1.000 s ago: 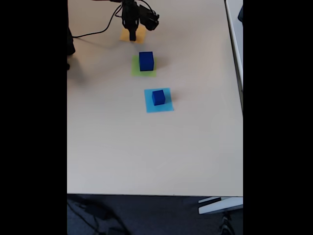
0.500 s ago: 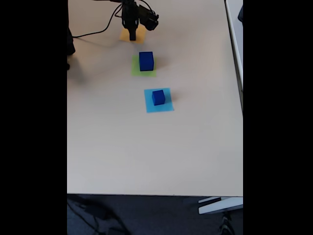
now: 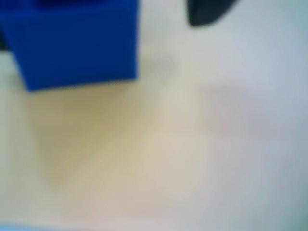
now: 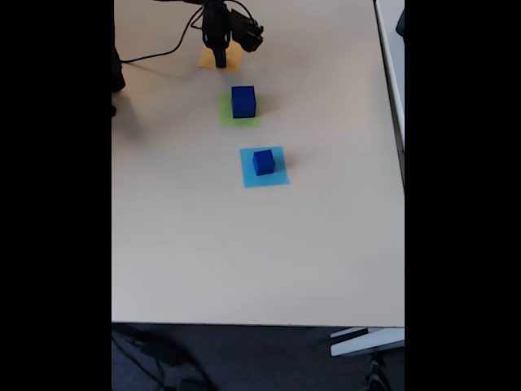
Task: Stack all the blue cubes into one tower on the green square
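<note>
In the fixed view the jaws (image 4: 220,62) hang at the far end of the desk (image 4: 244,244), pointing straight down over the orange-yellow square (image 4: 234,57), with their tips at or just above its near middle part. They look narrow and dark from here, and I cannot tell whether they are open or closed, or whether anything sits between them. The arm (image 4: 232,24) above them is black, and a black cable (image 4: 163,50) runs from it leftward across the desk.

Just nearer to the camera than the orange-yellow square lies the green square (image 4: 225,116), flat on the pale surface. The larger blue cube (image 4: 243,102) stands upright on it, set toward its far right part, so that a strip of green shows on the left and along the near edge. Nothing rests on top of this cube.

Nearer still, and a little to the right, lies the light-blue square (image 4: 275,175). The smaller blue cube (image 4: 263,162) stands on it, roughly in the middle, apart from the larger cube and from the jaws.

The wrist view is heavily blurred. A blue cube (image 3: 77,45) shows in the upper left, seen close, above a pale, slightly yellowish surface (image 3: 159,159). A dark rounded shape (image 3: 207,12) reaches in from the top edge to the right of the cube; what it is I cannot tell.
</note>
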Available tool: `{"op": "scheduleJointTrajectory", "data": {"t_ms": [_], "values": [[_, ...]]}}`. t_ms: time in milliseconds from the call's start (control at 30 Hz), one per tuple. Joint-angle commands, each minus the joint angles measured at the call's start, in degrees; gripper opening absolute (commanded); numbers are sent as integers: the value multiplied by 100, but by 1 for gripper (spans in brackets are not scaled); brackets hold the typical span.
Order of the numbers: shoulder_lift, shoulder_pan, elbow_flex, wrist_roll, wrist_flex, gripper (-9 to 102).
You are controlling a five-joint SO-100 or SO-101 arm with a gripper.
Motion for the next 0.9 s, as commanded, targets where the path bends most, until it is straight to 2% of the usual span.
{"op": "scheduleJointTrajectory", "data": {"t_ms": [0,267,867], "values": [[53,-70,-352,18,97,18],[53,-70,-606,9,457,15],[-79,-105,-773,53,536,16]]}}
